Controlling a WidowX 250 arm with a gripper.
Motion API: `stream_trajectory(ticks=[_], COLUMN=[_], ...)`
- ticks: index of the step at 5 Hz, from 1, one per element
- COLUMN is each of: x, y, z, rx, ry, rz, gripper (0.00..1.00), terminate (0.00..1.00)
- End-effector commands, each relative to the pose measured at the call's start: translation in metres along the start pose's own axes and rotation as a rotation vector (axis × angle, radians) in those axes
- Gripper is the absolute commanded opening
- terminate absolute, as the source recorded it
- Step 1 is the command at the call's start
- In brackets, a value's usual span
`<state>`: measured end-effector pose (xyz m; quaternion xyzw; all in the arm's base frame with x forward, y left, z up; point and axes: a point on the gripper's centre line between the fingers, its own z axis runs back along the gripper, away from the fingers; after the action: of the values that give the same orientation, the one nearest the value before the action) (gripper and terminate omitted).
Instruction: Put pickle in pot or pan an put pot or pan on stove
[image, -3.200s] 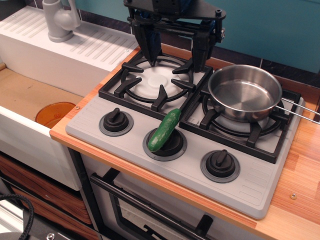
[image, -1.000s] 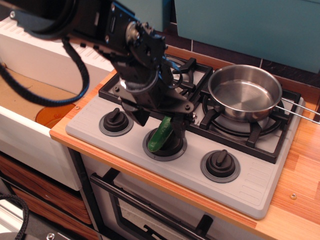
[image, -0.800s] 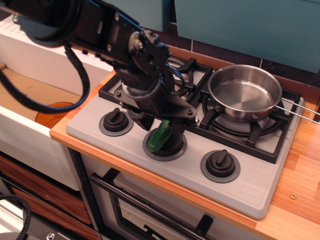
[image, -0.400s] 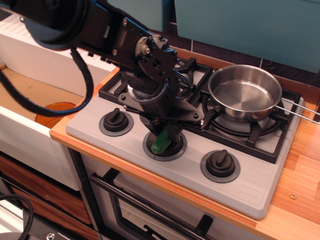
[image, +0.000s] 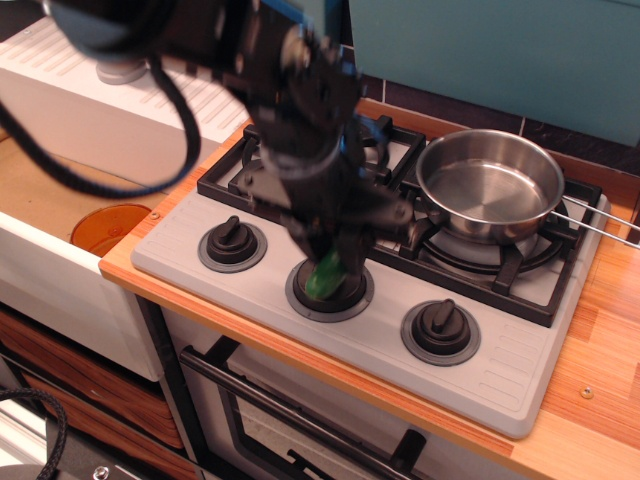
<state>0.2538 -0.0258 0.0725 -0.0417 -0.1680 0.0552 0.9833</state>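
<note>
The green pickle (image: 325, 276) shows its lower end over the stove's middle knob (image: 300, 296), tilted steeply. My gripper (image: 330, 262) comes down from above, blurred, with its dark fingers closed around the pickle's upper part. The shiny steel pan (image: 490, 186) sits empty on the right burner of the grey stove (image: 500, 352), to the right of the gripper. Its wire handle (image: 601, 217) points right. My arm hides much of the left burner.
Black knobs stand at the front left (image: 232, 243) and front right (image: 441, 331). The white ribbed sink unit (image: 90, 105) lies to the left, with an orange disc (image: 108, 228) in the basin below it. The wooden counter (image: 610, 340) runs along the right.
The gripper came down from the back over the pickle and closed around it. The pickle has tipped more upright and sits slightly higher. The pan has not moved.
</note>
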Motion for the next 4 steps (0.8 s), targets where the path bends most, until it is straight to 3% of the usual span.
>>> stream_trajectory(ticks=[1, 2, 4], x=[0.03, 0.042, 0.085], y=[-0.041, -0.065, -0.1], z=[0.064, 0.078, 0.058], rx=[0.078, 0.1, 0.1], ry=[0.031, 0.056, 0.04], rz=[0.063, 0.103, 0.135], gripper=[0.0, 0.0, 0.0], terminate=[0.0, 0.0, 0.0])
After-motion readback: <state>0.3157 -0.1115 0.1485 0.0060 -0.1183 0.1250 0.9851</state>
